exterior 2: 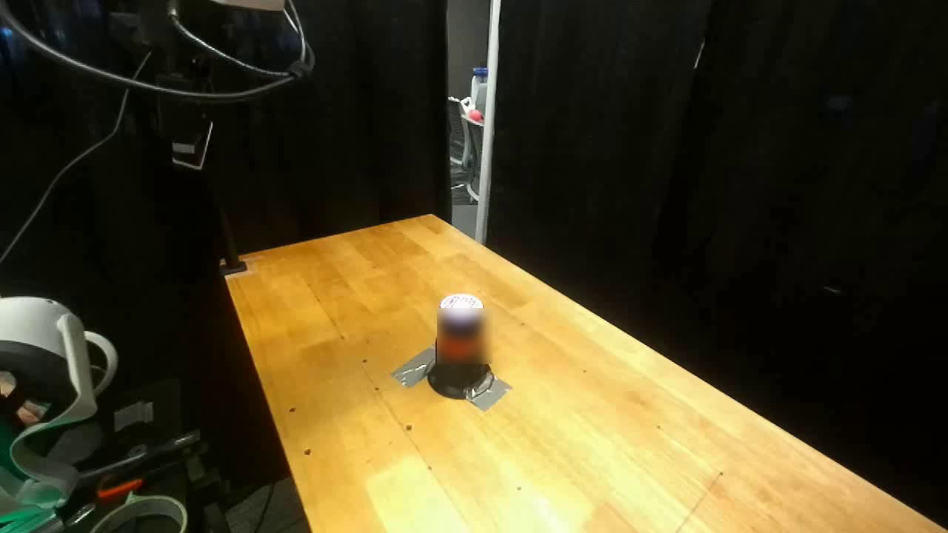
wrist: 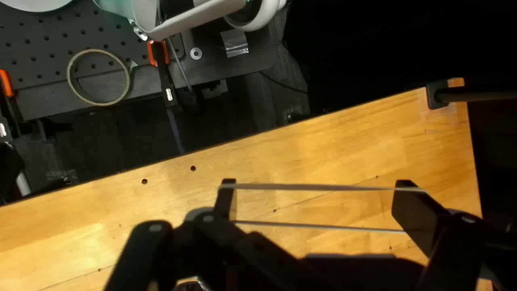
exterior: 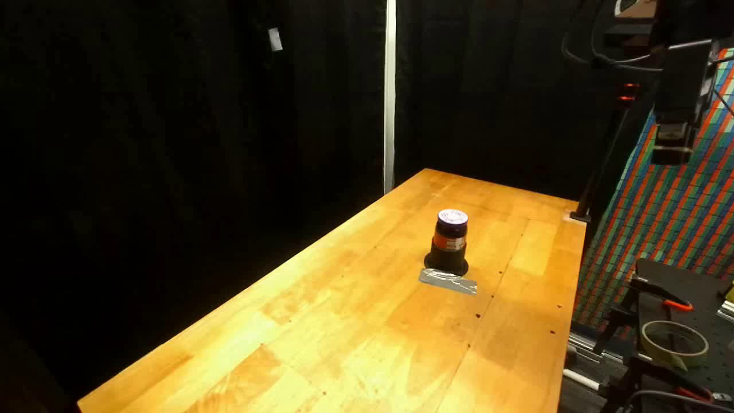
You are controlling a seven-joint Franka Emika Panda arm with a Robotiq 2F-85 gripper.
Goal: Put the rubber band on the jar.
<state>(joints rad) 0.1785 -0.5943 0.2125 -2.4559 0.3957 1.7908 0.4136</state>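
On wooden table (exterior: 344, 321), jar (exterior: 451, 234) stands upright in or on dark flanged base (exterior: 447, 260), cannot tell which; pale top up, reddish middle. Grey tape strips (exterior 2: 490, 395) touch base rim. High and well apart from jar in both exterior views, gripper (wrist: 317, 205); in wrist view its fingers (wrist: 418, 220) stand wide apart, rubber band (wrist: 315, 187) looped around both, two strands crossing gap. Beside table, tape roll (wrist: 99, 104) lies partly over dark perforated board (wrist: 48, 64), orange-and-black clamp (wrist: 163, 72) near roll
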